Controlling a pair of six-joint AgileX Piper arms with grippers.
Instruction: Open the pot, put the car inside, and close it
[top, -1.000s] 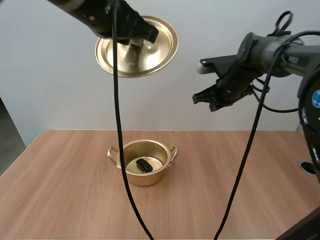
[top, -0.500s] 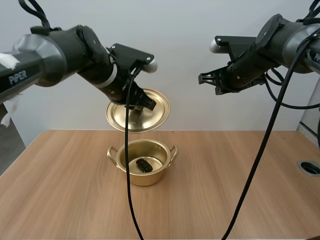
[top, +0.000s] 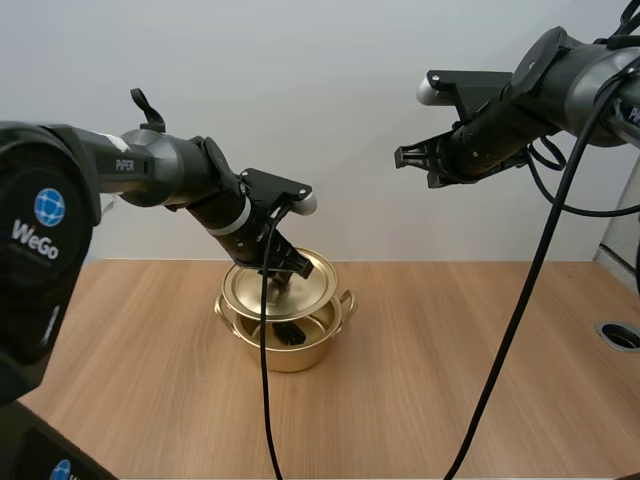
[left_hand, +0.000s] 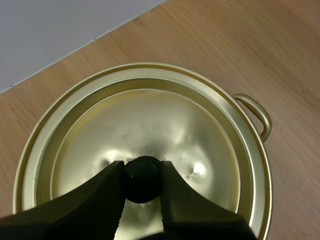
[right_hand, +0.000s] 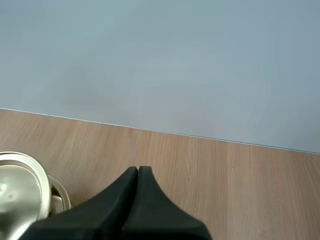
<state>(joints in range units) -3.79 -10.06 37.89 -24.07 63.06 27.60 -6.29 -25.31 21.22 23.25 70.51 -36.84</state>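
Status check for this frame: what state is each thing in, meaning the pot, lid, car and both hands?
pot: upright on the table, not yet closed.
lid: held by its black knob, tilted just above the pot rim, not seated.
car: lying inside the pot, visible under the lid's raised edge.
left hand: shut on the lid's knob.
right hand: shut on nothing, raised high above the table.

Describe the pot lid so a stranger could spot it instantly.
On the wooden table stands one gold pot. Just over its mouth is the lid: a shallow gold disc, its black knob pinched by the left gripper, unlike the deep, two-handled pot.
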